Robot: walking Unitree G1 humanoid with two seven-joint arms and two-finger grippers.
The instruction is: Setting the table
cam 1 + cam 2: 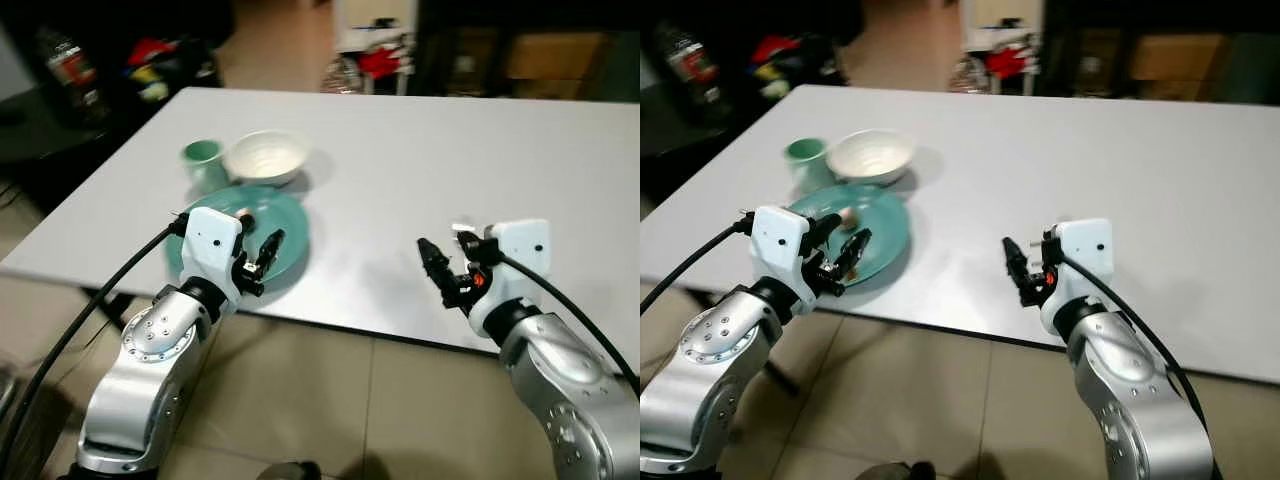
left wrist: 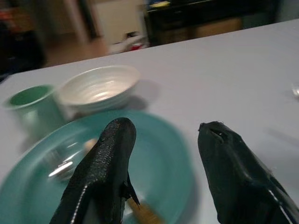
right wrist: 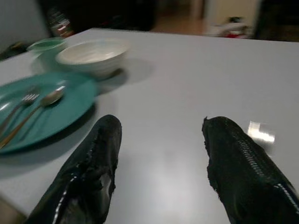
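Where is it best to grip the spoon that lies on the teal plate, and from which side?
Probably at the handle, coming from above with the left gripper, which hangs open over the teal plate. The spoon lies flat beside the fork, so close the fingers across its thin handle, away from the fork.

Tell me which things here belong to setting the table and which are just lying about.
For the job:
teal plate
fork and spoon on the plate
white bowl
green cup
left hand, over the plate

Lying about:
clutter on the floor beyond the table
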